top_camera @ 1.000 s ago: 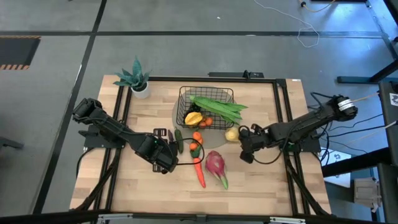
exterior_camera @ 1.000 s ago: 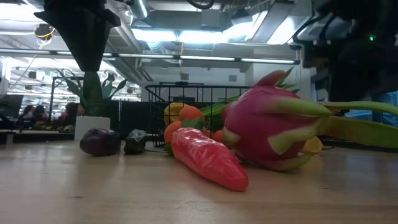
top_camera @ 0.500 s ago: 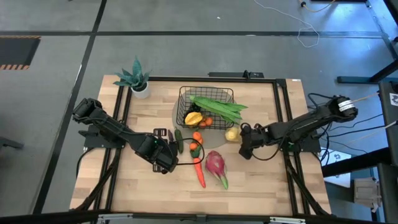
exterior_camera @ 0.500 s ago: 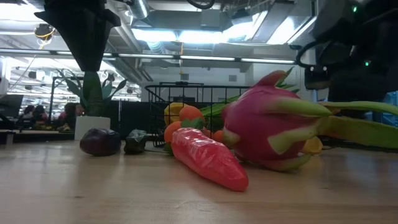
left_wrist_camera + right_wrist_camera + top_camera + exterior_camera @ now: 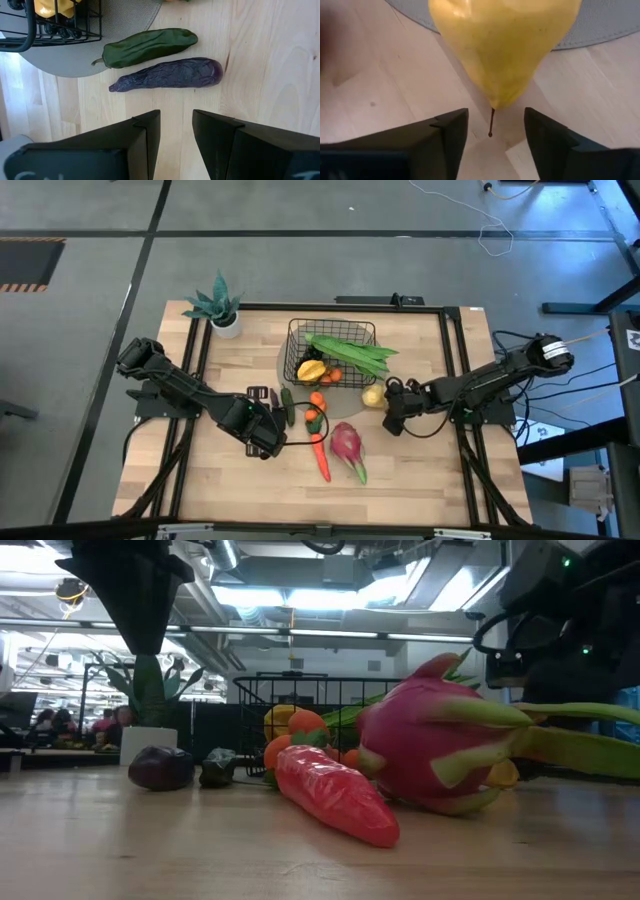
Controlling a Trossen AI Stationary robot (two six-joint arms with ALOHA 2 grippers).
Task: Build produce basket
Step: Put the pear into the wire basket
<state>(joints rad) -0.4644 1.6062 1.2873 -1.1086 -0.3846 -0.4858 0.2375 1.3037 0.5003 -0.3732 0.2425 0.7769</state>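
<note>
Black right gripper (image 5: 491, 135): fingers parted, nothing between them, pointed at the pear's stem end, just short of it; in the high view it sits just right of the pear.
Pear (image 5: 502, 45): yellow, smooth, thin dark stem; lies on the wood table (image 5: 420, 470), its far end by the grey round mat (image 5: 600, 25); just in front of the basket's front right corner.
Left gripper (image 5: 176, 135): fingers a narrow gap apart, holding nothing, above the wood just short of the eggplant.
Eggplant (image 5: 167, 75): purple, long, wrinkled skin, lying flat beside the pepper.
Pepper (image 5: 145, 46): dark green, long, stem end over the mat edge, between eggplant and basket.
Basket (image 5: 296, 340): black wire mesh, on the mat at table centre; holds bean pods (image 5: 352, 353) overhanging its right rim, a yellow star fruit (image 5: 311, 369) and an orange (image 5: 335, 375).
Loose produce in front of basket: three oranges (image 5: 316, 400), red-orange carrot (image 5: 321, 456), pink dragon fruit (image 5: 346, 443) with green tips.
Plant (image 5: 216, 308): teal, white pot, back left corner.
Writing: none readable.
</note>
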